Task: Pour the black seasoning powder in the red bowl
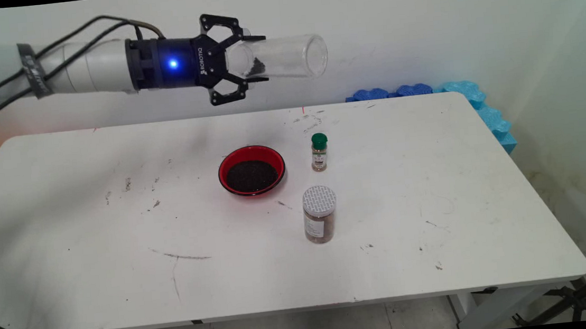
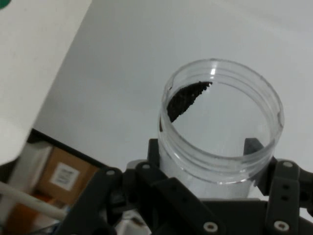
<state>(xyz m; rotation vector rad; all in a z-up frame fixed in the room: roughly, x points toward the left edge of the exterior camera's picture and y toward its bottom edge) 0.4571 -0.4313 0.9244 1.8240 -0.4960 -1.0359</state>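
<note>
Above the white table (image 1: 90,214), the gripper (image 1: 254,56) clasps a sideways clear jar (image 1: 283,57).

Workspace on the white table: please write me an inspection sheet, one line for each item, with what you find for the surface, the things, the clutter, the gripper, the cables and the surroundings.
Surface: white table, scuffed, with dark marks.
Things: clear jar held sideways high above the table, mouth to the right, a little dark residue inside; red bowl of dark grains; small green-capped bottle right of the bowl, upright; white-lidded jar nearer the camera, upright.
Clutter: nothing seen.
Gripper: gripper shut on the clear jar's base end.
Cables: black cables along the arm; another at the floor, lower left.
Surroundings: white wall; blue foam pieces behind the table's far right corner.
</note>
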